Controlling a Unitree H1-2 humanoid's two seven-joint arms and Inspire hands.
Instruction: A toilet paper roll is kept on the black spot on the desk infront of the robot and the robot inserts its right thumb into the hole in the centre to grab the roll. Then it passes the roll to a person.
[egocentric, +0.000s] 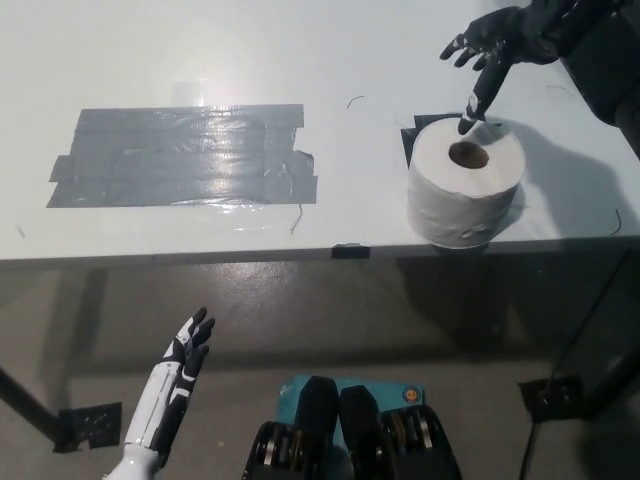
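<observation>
While the toilet paper roll (465, 192) stands upright on the black spot (411, 138) near the desk (180, 50) front edge, the black right hand (497, 45) hovers just behind it, fingers spread, thumb pointing down at the roll's top rim beside the hole, holding nothing. Grey tape patch (180, 156) lies well left. White left hand (170, 385) hovers in front of the desk, fingers apart.

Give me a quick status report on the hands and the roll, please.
Right hand open above toilet paper roll, thumb pointing down at its hole, not in. Left hand open, in front of the desk. Roll upright on black spot. Nothing blocking.
</observation>
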